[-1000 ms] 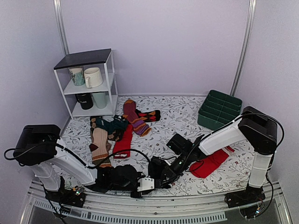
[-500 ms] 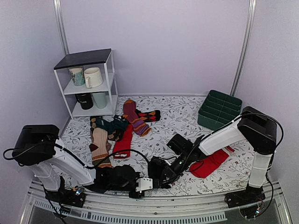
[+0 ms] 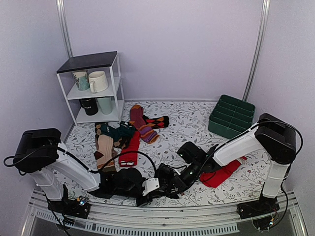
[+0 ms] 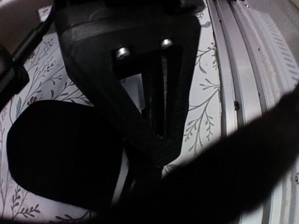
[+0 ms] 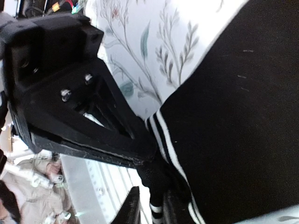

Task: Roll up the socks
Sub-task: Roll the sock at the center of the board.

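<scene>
The socks are black with thin white stripes at the cuff and lie on the flowered cloth near the table's front edge. In the left wrist view they are a dark mass. Both grippers meet at the cuff. My left gripper comes in from the left, shut, its tip pinching the striped cuff edge. My right gripper has its fingers slightly apart around a fold of the cuff, and light shows beside one finger. In the top view the left gripper and the right gripper are tip to tip.
A big red sock lies under the right arm. Several loose socks, one purple-and-orange striped and one red, lie mid-left. A green bin stands at the back right, a white shelf with mugs at the back left. The metal rail is close by.
My left gripper has closed on the cuff and shifted slightly away from the front rail. My right gripper, shut before, has parted its fingers a little.
</scene>
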`<state>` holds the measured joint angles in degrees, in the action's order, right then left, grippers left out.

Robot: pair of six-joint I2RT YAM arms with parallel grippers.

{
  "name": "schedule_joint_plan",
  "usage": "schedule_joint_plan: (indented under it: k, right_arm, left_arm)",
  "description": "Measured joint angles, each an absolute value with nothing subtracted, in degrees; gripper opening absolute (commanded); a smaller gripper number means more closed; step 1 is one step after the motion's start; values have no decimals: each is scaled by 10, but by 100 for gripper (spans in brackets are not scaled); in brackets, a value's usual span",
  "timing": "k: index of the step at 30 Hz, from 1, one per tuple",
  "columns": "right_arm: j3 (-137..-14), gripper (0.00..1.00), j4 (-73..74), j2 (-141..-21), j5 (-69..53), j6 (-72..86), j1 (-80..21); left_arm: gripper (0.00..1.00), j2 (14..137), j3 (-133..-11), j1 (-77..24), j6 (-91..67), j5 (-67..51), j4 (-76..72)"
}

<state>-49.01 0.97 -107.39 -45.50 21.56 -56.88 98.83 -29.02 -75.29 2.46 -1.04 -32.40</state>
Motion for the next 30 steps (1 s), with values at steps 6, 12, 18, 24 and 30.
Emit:
schedule_joint_plan:
  k: [6,12,18,24,30]
  right_arm:
    - [-440,29,-90,-1027,-372,178,-571]
    - [-307,35,-220,-886,-284,123,-580]
    - [-297,37,-270,-841,-214,17,-655]
    - [-332,36,-233,-878,-144,-82,-714]
    - [-363,36,-170,-916,-94,-142,-752]
  left_arm:
    - [0,984,-303,-717,-47,-83,-290]
    - [0,992,-317,-695,-82,-136,-271]
    - [0,1006,-324,-673,-93,-193,-269]
    - [0,1010,-327,-665,-93,-216,-266]
    - [0,1011,-329,-662,-93,-223,-263]
